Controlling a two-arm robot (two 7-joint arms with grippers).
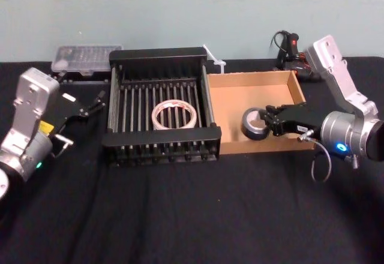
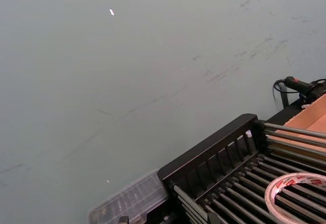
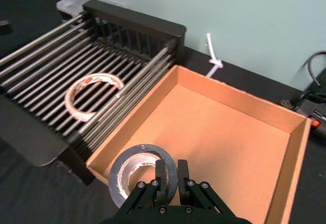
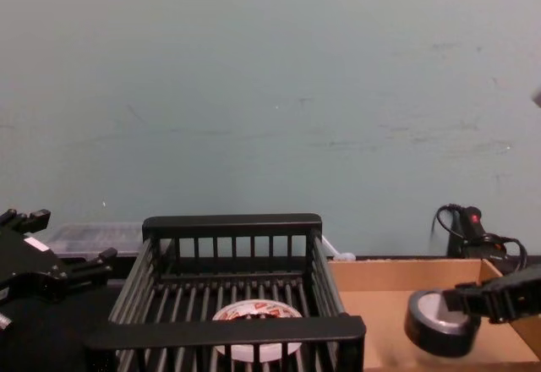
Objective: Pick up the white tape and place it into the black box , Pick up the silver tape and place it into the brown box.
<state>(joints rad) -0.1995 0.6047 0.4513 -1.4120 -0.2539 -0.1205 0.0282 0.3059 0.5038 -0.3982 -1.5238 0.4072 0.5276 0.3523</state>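
Right claw [image 1: 268,122] pinches the silver tape [image 1: 249,126] by its wall, one finger inside the core and one outside, a grip that suits a hollow ring. It holds the roll tilted over the brown box [image 1: 252,90], at about 7 o'clock of the plain cardboard floor, probably ready to release. At 9 o'clock from there, the glossy, red-printed white tape [image 1: 157,117] lies flat on the barred floor of the black box [image 1: 162,138]. Left claw [image 1: 96,103] hangs spread and empty beyond, above the dark desk [image 1: 180,216].
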